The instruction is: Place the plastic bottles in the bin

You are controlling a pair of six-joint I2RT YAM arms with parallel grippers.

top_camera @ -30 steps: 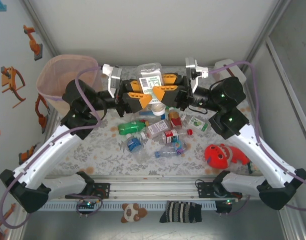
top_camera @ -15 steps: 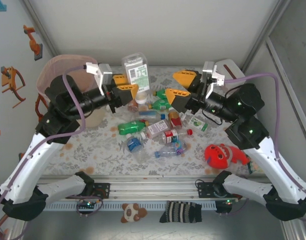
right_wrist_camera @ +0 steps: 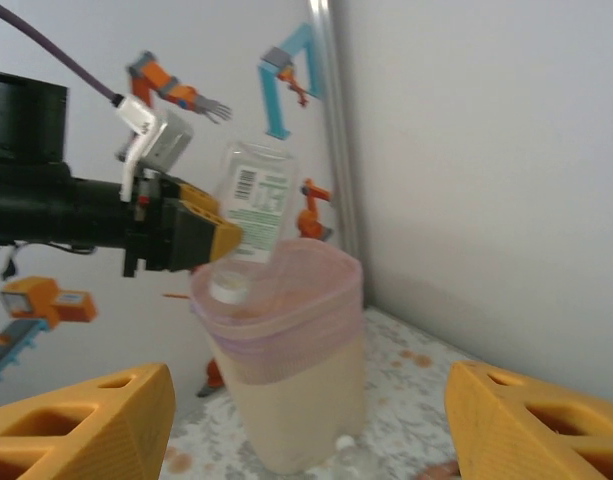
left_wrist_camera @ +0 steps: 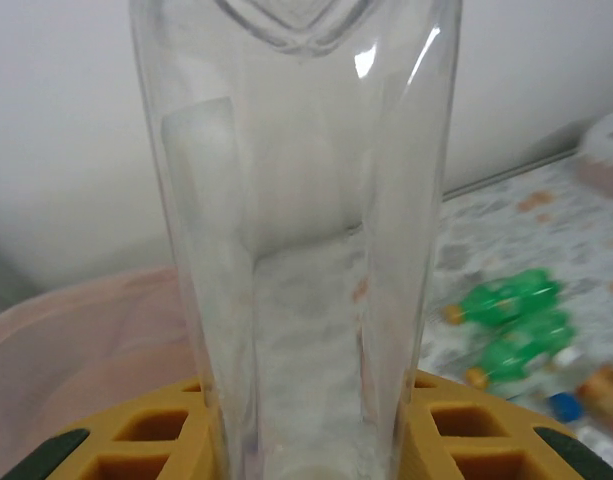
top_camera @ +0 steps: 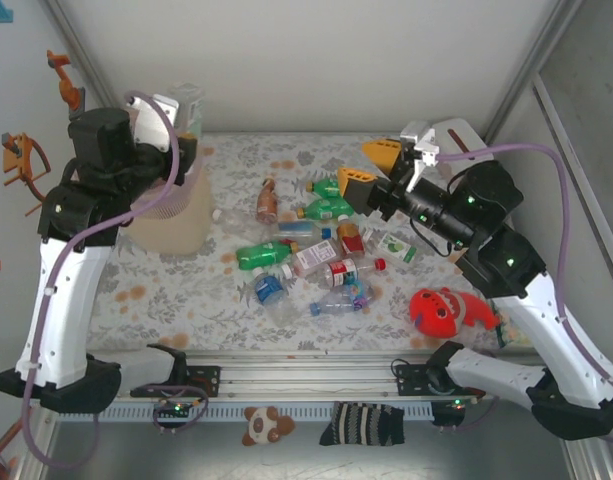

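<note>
Left gripper point(right_wrist_camera: 221, 245): closed on a clear bottle point(right_wrist_camera: 252, 212), gripping near its neck.
Bottle position: tilted, white cap down, at the mouth of the bin point(right_wrist_camera: 286, 400).
Left arm: raised, reaching over the bin at the far left of the table point(top_camera: 186, 290).
Right gripper point(top_camera: 367, 166): jaws apart, holding nothing, above the loose bottles point(top_camera: 306, 255).
View difference: the right wrist view shows the label and cap; the left wrist view shows the clear body between yellow fingers point(left_wrist_camera: 136, 445).

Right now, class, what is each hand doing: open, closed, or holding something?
Left hand: closed on a clear labelled bottle, over the bin.
Right hand: open, holding nothing.
</note>
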